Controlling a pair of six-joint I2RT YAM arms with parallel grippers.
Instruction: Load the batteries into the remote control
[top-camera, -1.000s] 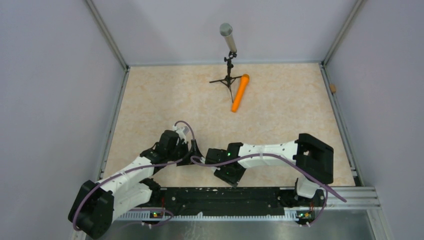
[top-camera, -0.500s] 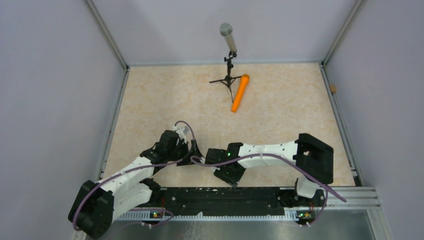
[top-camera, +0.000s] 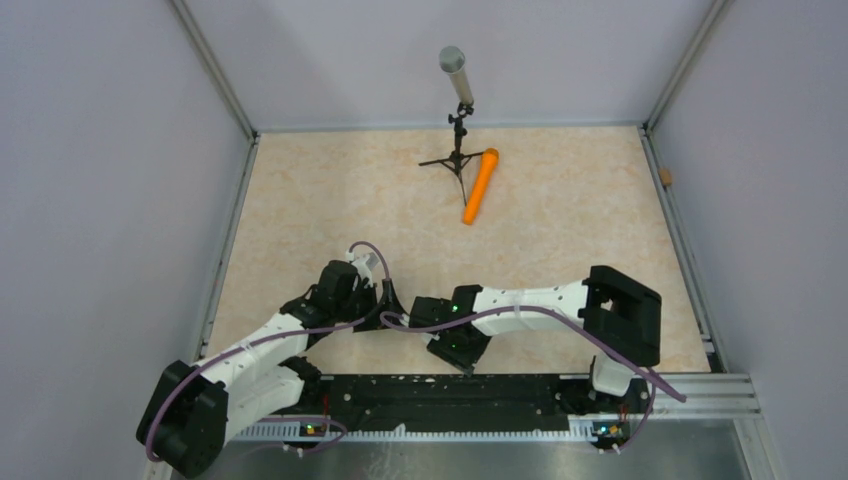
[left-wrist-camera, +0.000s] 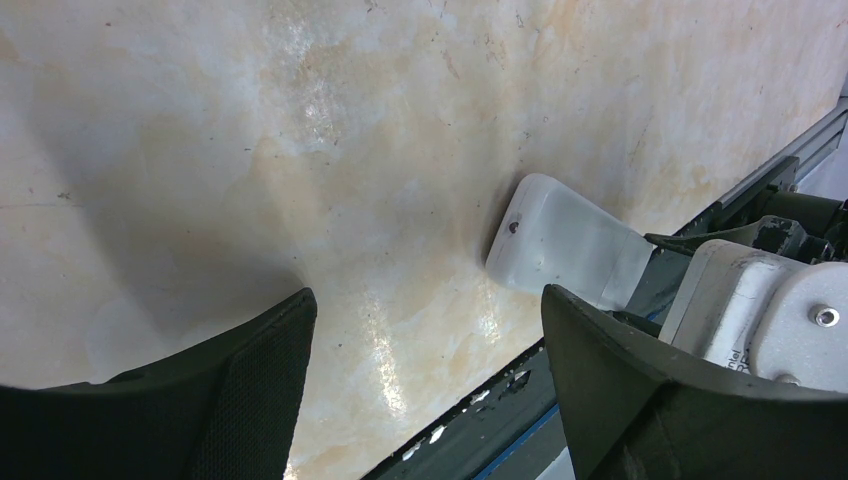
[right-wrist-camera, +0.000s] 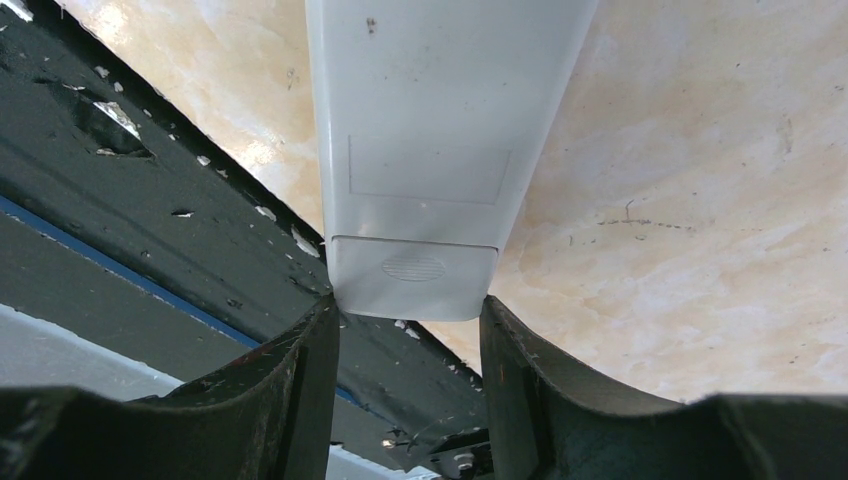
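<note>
The remote control is seen in the right wrist view with its plain white back turned up, and its near end is clamped between the 2 jaws of the right gripper, one pressed against each side edge. The grip is taken right at the end, so the ribbed battery cover is left exposed just above the jaws, presumably so that it can be slid off by the other arm. The remote is held low over the table, right beside the black rail at the near edge. From the left wrist view its far end appears to rest on the tabletop, though contact cannot be confirmed from that angle. The left gripper is held wide open with nothing between its jaws, poised over bare table and facing the remote, well placed to come in on the cover. The batteries are not found in any view; they may be hidden beneath the arms. The microphone and the orange cylinder are left close together at the far end.
</note>
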